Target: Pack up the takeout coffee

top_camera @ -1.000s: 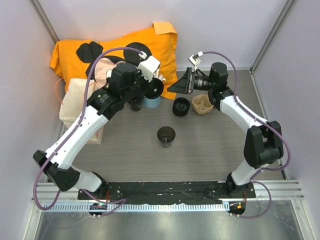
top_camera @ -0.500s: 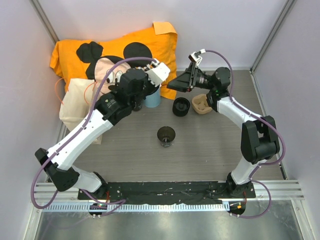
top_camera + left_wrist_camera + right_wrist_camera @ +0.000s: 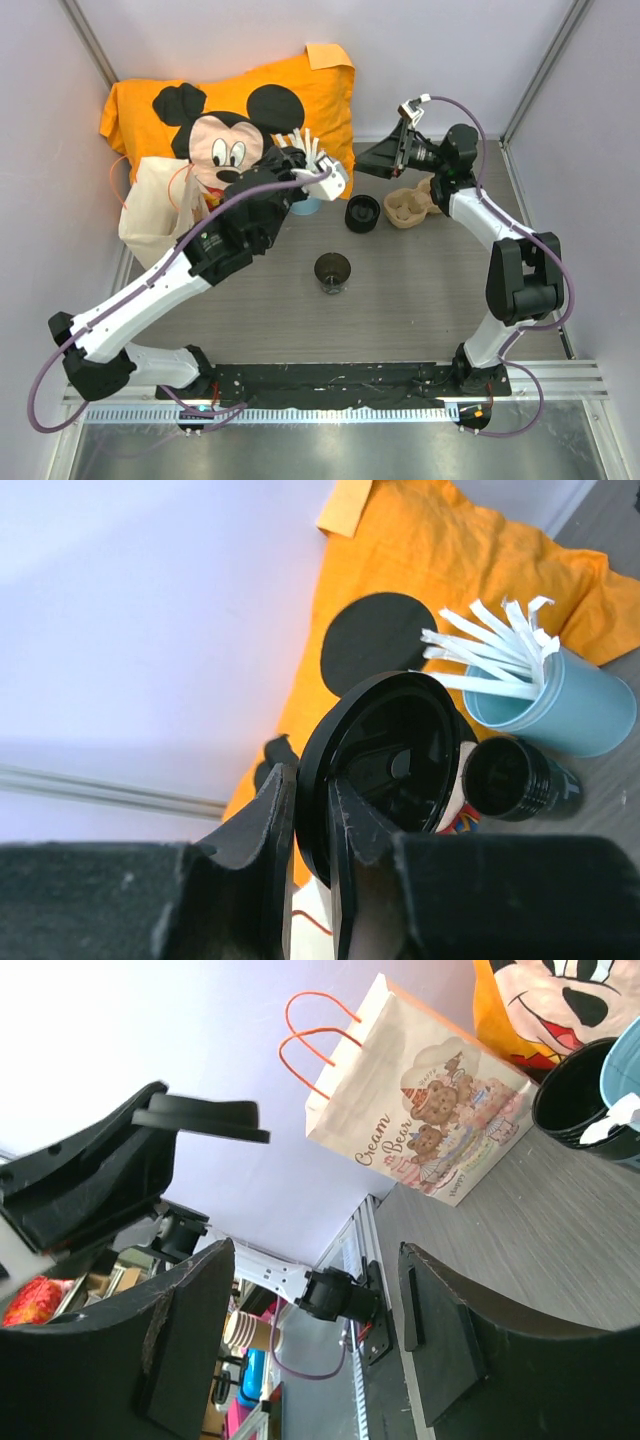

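The takeout coffee [image 3: 332, 272], a small dark cup with a round black top, stands alone mid-table, apart from both grippers. My left gripper [image 3: 295, 170] is raised by the blue cup of white sticks [image 3: 308, 205]. In the left wrist view the left gripper [image 3: 312, 810] is shut on the edge of a flat round black lid [image 3: 385, 770]. My right gripper [image 3: 372, 160] is open and empty above the back right of the table. Its fingers [image 3: 190, 1330] stand wide apart.
A squat black ring piece [image 3: 362, 212] and a tan pulp cup holder [image 3: 408, 207] sit right of the blue cup. An orange Mickey bag [image 3: 230, 110] lies at the back. A cream paper bag [image 3: 150, 210] stands at the left. A small black cylinder [image 3: 515, 780] is beside the blue cup.
My left gripper has lifted and turned with the black lid, uncovering the Mickey face. My right gripper has drawn back to the right, away from the blue cup.
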Motion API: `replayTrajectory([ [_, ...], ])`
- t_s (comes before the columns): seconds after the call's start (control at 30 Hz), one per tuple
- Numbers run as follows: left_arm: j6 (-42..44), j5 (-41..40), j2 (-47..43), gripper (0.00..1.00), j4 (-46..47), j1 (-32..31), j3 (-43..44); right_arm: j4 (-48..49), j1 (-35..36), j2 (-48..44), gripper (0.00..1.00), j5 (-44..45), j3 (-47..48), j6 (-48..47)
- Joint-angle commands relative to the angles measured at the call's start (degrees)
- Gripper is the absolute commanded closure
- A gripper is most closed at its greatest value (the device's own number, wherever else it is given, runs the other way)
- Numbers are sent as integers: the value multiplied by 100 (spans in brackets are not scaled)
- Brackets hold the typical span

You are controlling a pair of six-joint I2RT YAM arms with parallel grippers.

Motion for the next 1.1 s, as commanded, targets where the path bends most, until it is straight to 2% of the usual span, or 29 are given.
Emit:
replayTrajectory([
  [0.0, 1610, -392, -362, 97, 1447, -479, -787, 32, 2, -156, 28, -376, 397, -51],
  [0.07, 2174, -287, -572, 97, 2009, -715, -1478, 190, -6, -200, 28, -605, 449, 62],
  [0.1, 2708, -208, -651, 97, 2657, -804, -1701, 269, -15, -209, 28, -710, 458, 255],
  [0.2, 3353, 187, -898, 97, 3590, -1138, -2482, 944, -50, -217, 29, -1263, 485, 764],
  [0.3, 3881, 469, -1004, 97, 4198, -1393, -3045, 2243, -199, -200, 32, -1589, 467, 1581],
  [0.37, 4162, 557, -977, 97, 4569, -1525, -3240, 3700, -401, -86, 32, -1834, 615, 2862],
  [0.43, 4399, 724, -925, 98, 4973, -1604, -3460, 5410, -603, 307, 33, -2133, 975, 4545],
  [0.47, 4461, 803, -925, 97, 5183, -1692, -3539, 5420, -743, 353, 36, -2169, 1142, 4607],
  [0.67, 5304, 1479, -775, 98, 6151, -2139, -4058, 5429, -1622, 398, 37, -2179, 1880, 4634],
  [0.73, 5402, 1594, -758, 98, 6196, -2281, -4111, 5429, -1816, 232, 37, -2179, 2075, 4581],
  [0.87, 5543, 1559, -626, 98, 6389, -2632, -4041, 5420, -2501, -487, 36, -2135, 2830, 4379],
  [0.97, 5578, 1559, -530, 98, 6460, -2808, -3936, 5324, -3370, -1059, 31, -1574, 3103, 4001],
  [1.0, 5578, 1568, -494, 98, 6477, -2826, -3900, 4618, -3799, -1218, 31, -1468, 3156, 3435],
  [1.07, 5561, 1559, -407, 98, 6521, -2870, -3821, 3658, -4215, -1560, 29, -976, 2947, 2538],
])
